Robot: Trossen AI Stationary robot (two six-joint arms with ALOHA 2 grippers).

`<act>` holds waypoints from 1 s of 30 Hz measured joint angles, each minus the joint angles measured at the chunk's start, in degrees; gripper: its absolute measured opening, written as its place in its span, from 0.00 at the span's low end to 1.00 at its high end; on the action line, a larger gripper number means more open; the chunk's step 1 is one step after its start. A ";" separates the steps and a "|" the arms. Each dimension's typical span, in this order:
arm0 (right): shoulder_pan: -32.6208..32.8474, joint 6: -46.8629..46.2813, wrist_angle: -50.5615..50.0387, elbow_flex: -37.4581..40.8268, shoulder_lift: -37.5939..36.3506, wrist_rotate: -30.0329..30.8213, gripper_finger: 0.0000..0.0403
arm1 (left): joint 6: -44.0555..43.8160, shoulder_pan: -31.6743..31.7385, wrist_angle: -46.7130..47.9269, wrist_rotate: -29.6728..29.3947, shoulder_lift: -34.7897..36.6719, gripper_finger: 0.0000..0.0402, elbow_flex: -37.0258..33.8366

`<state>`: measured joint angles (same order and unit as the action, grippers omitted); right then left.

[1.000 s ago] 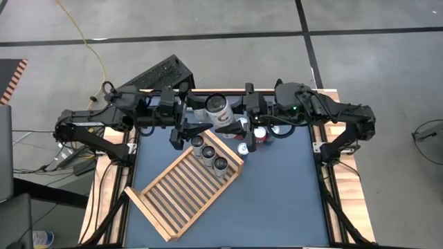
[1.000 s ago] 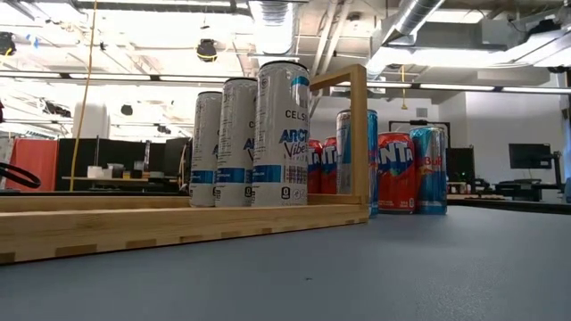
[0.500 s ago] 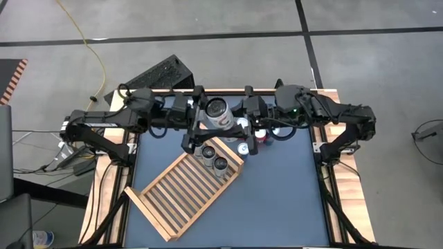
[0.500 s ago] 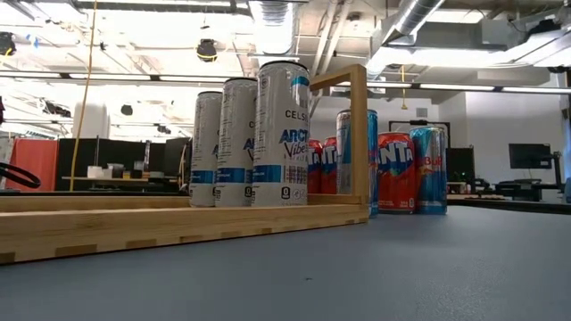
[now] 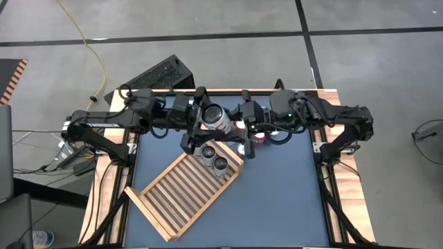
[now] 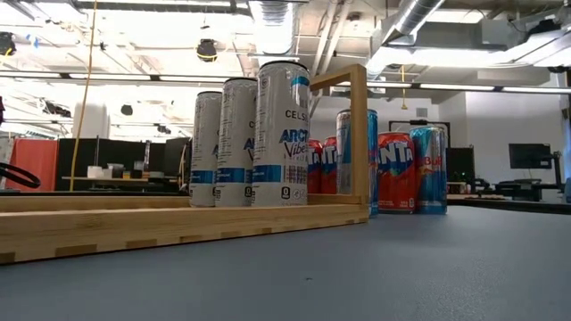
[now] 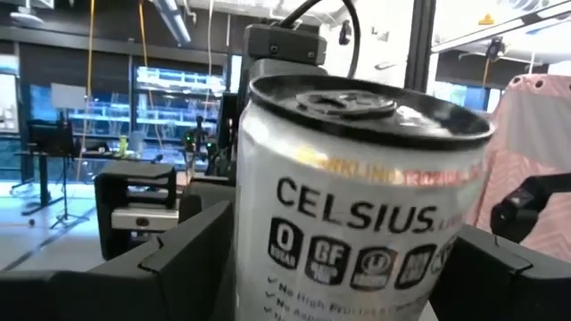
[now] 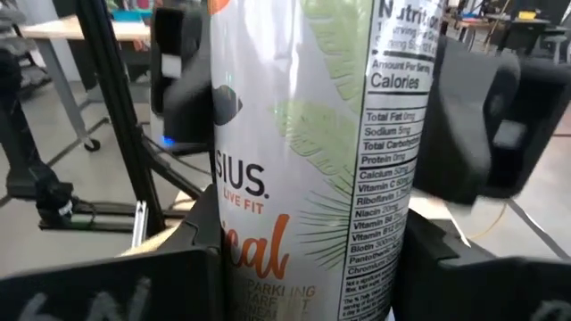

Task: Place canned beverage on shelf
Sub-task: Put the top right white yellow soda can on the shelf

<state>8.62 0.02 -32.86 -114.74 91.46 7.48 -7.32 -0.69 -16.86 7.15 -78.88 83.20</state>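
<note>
A white can (image 5: 215, 118) was held up at the far side, above the shelf (image 5: 185, 191) — gripped by the left gripper (image 5: 201, 116) and right gripper (image 5: 239, 126), perhaps for passing over.

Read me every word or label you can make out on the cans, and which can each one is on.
"CELSIUS": white can between the left gripper's fingers.
"LIVE FIT", "Calories", "Total Fat 0mg", "Sodium": same can, right wrist view.
"ARCTIC Vibe", partly cut: front can on the shelf.
Red cans: lettering only partly visible.
Smaller print: unreadable.
</note>
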 joint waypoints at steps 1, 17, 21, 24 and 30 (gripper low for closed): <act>-0.03 0.00 -0.12 0.00 0.31 0.03 0.42 | 0.04 0.00 0.05 -0.08 0.01 0.76 0.00; -0.24 -1.89 1.27 0.03 0.83 0.04 0.62 | -0.40 -0.06 1.25 -0.43 0.01 0.59 0.00; -0.37 -1.93 0.65 -0.02 0.83 -0.04 0.84 | -0.71 -0.04 1.36 -1.55 -0.01 0.59 0.00; -0.37 -1.43 -0.41 -0.06 0.66 -0.02 0.90 | -0.74 -0.05 1.88 -2.43 0.20 0.60 -0.01; -0.62 0.37 -10.94 -0.13 -3.09 6.34 0.87 | -0.41 -0.06 6.32 -3.79 2.79 0.63 -0.05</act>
<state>8.00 0.39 -43.80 -114.87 88.37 13.82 -7.73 -0.75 -10.54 3.36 -76.09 83.15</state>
